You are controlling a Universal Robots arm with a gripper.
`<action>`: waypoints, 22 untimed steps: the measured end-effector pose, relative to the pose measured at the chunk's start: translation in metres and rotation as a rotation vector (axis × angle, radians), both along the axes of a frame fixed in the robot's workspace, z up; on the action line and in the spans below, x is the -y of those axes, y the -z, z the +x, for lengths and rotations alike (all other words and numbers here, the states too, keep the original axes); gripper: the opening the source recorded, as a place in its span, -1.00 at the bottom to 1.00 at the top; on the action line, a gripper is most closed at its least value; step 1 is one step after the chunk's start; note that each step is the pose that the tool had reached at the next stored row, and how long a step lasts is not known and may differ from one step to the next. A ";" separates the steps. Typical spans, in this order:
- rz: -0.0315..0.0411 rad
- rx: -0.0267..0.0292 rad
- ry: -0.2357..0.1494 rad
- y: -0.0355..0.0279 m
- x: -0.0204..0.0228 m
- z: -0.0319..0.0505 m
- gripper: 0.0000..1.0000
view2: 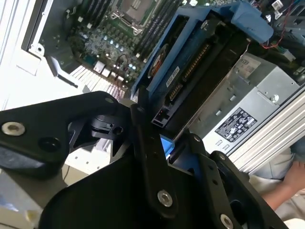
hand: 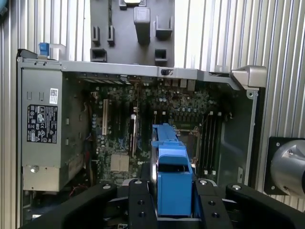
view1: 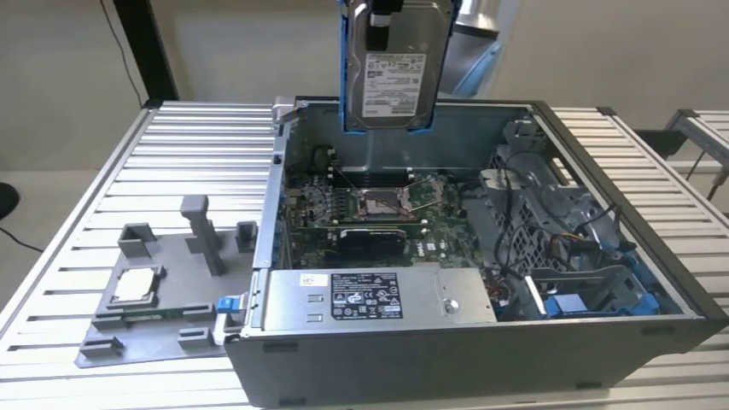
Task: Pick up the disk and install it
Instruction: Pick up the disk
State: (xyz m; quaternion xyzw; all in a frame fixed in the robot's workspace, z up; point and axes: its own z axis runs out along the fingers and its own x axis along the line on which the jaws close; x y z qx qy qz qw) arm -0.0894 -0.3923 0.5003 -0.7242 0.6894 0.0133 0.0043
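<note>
Bright, even light; slatted table (hand: 224, 33) glares white; case (view1: 456, 359) interior shadowed; soft sheen on disk (view1: 395, 73).

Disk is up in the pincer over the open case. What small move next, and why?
Probably shift the disk toward the exterior view's right, not down. The pincer holds it upright above the motherboard; the drive cage with blue fittings sits at that side of the case.
</note>
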 end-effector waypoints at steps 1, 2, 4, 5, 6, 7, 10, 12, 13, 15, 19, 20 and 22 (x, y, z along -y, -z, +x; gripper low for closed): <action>0.0000 0.0000 0.000 0.0000 0.0000 0.0028 -1.00; 0.0000 0.0000 0.000 0.0000 0.0000 0.0053 -1.00; 0.0000 0.0000 0.000 0.0000 0.0000 0.0107 -1.00; 0.0000 0.0000 0.000 0.0000 0.0000 0.0135 -1.00; 0.0000 0.0000 0.000 0.0000 0.0000 0.0160 -1.00; 0.0000 0.0000 0.000 0.0000 0.0000 0.0189 -1.00; -0.0001 0.0000 0.000 0.0000 0.0000 0.0270 -1.00; 0.0000 0.0000 0.000 0.0000 0.0000 0.0326 -1.00; 0.0000 0.0000 0.000 0.0000 0.0000 0.0354 -1.00; -0.0001 -0.0001 0.000 0.0000 0.0000 0.0413 -1.00; 0.0000 0.0000 0.000 0.0000 0.0000 0.0525 -1.00; 0.0000 0.0000 0.000 0.0000 0.0000 0.0554 -1.00; 0.0000 0.0000 0.000 0.0000 0.0000 0.0612 -1.00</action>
